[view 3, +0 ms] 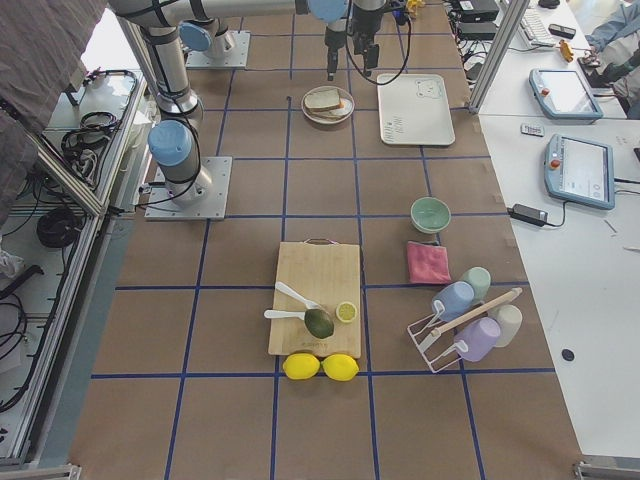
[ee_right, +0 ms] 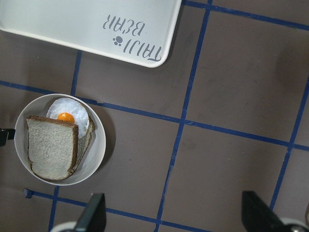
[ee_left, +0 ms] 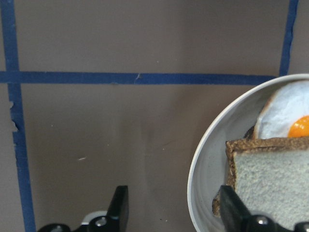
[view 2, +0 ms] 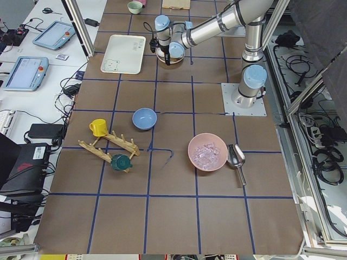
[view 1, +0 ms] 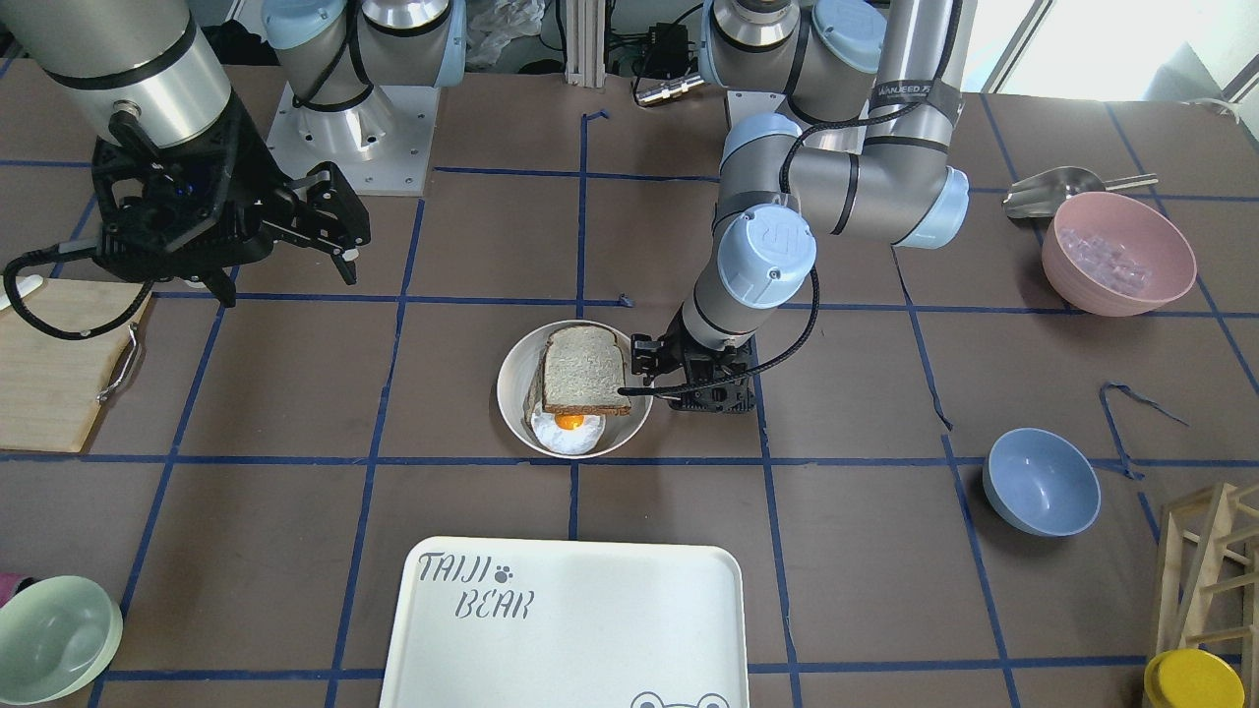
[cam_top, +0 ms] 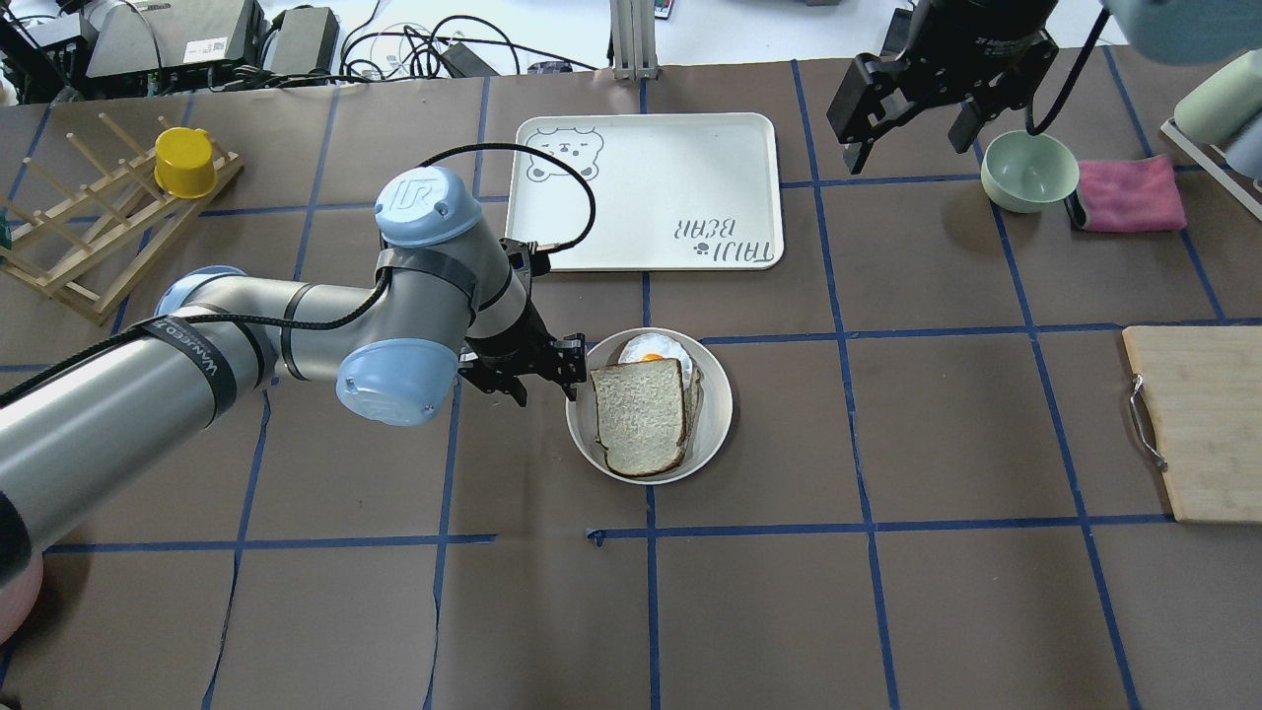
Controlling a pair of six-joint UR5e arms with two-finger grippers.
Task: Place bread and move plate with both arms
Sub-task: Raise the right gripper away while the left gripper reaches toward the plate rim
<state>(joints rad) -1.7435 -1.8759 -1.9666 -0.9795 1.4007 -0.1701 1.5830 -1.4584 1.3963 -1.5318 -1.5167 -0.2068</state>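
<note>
The bread [cam_top: 641,414] lies on the round cream plate [cam_top: 717,414] mid-table, on top of another slice and a fried egg [cam_top: 651,347]. It also shows in the front view [view 1: 583,372] and the right wrist view [ee_right: 50,147]. My left gripper [cam_top: 547,380] is low at the plate's left edge and open. In the left wrist view [ee_left: 175,210] one finger stands over the plate's rim [ee_left: 203,169] by the bread [ee_left: 270,188], and the other is outside over the table. My right gripper [cam_top: 907,138] hangs high, open and empty, away from the plate [ee_right: 96,150].
The white TAIJI BEAR tray [cam_top: 651,187] lies just beyond the plate. A green bowl [cam_top: 1028,170] and pink cloth [cam_top: 1129,192] sit far right, a cutting board [cam_top: 1198,424] at the right edge. A wooden rack with a yellow cup [cam_top: 185,161] is far left.
</note>
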